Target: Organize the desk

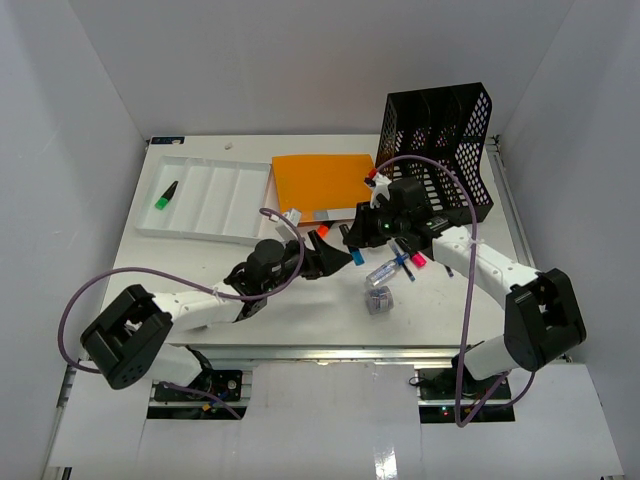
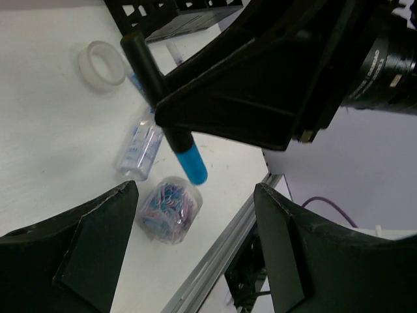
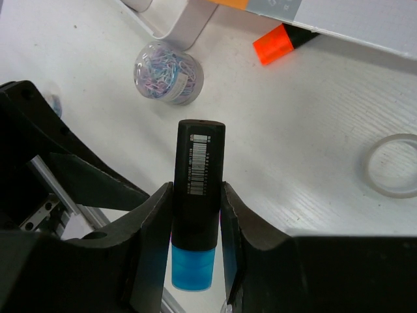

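The desk (image 1: 300,312) was seen filling the middle of the top view, with its metal rail along the near edge by the arm bases. Both arms were reached in toward the desk's middle. A black highlighter with a blue cap (image 3: 198,171) was pinched between the fingers of the right gripper (image 3: 195,193), blue end toward the near edge. The left gripper (image 2: 194,194) was held spread just beside that blue end, with nothing between its fingers. A clear jar of paper clips (image 2: 168,210) was stood closer to the near edge, and a small clear bottle (image 2: 140,149) was lain near it. A tape ring (image 2: 101,63) was lain flat further in. A white compartmented tray (image 1: 245,205) with a green marker (image 1: 166,196) in it was placed by the far-left corner, an orange folder (image 1: 320,180) at the far edge's middle, and a black mesh organizer (image 1: 440,140) at the far-right corner.
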